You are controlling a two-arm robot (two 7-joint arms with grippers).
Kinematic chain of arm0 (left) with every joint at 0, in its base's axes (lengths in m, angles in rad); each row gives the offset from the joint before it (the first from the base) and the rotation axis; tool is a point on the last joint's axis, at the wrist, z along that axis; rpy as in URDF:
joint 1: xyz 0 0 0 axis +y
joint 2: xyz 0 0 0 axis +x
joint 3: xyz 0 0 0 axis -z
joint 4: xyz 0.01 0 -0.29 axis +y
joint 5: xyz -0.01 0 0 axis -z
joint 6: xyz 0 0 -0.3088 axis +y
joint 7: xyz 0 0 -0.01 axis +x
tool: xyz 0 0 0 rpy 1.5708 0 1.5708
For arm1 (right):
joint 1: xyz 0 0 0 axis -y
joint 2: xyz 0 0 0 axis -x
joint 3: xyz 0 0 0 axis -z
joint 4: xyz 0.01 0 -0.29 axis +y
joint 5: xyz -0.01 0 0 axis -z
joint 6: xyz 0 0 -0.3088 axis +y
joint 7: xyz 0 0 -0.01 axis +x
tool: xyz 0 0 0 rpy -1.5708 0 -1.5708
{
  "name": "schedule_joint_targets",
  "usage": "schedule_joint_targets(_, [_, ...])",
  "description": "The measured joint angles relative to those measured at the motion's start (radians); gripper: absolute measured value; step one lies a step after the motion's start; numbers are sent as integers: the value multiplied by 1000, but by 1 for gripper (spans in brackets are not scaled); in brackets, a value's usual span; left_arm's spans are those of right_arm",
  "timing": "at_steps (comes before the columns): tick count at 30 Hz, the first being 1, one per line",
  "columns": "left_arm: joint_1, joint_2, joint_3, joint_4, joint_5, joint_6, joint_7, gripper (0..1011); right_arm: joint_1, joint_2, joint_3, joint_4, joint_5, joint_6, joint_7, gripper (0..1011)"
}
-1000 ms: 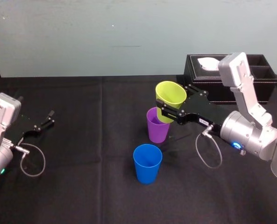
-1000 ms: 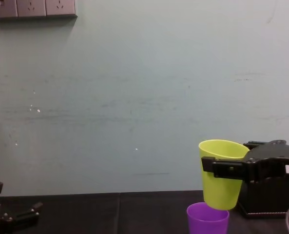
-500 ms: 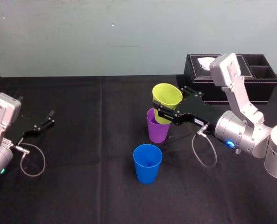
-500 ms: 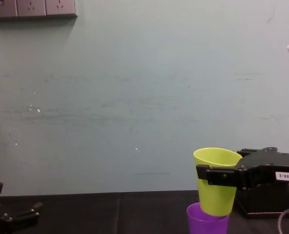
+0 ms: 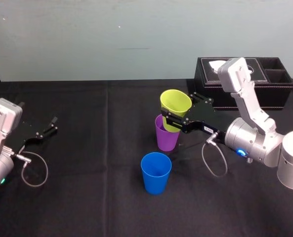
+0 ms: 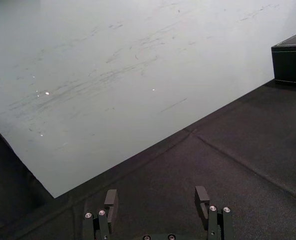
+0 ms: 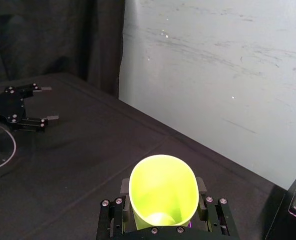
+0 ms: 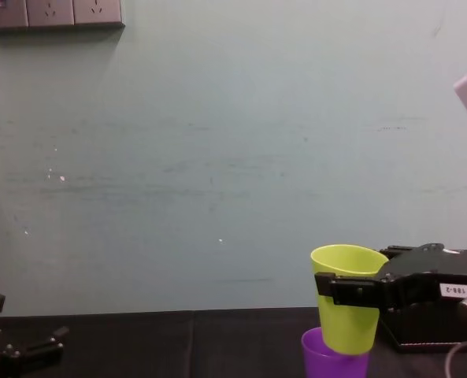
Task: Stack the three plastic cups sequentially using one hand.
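Tool on the right [image 5: 178,108] pinches yellow-green cup [image 5: 174,100], base sunk lower into purple cup [image 5: 166,137] than before; blue cup [image 5: 155,174] empty at 6 o'clock; left tool [image 5: 48,127] spread

Lab test bench: black-draped table [image 5: 87,148], bare wall [image 8: 217,157], sockets [image 8: 52,13].

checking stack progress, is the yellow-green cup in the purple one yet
Only partly in: the yellow-green cup, held by the right gripper, has its base just inside the purple cup, most of it above the rim.

right hand [image 5: 175,110] extended, clamped; left hand [image 5: 51,124] parked, fingers apart
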Motion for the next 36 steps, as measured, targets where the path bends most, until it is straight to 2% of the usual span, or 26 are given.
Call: schedule_joint_targets(36, [0, 0, 0, 0, 0, 0, 0, 1010, 39, -36, -7, 67, -15, -7, 8, 739])
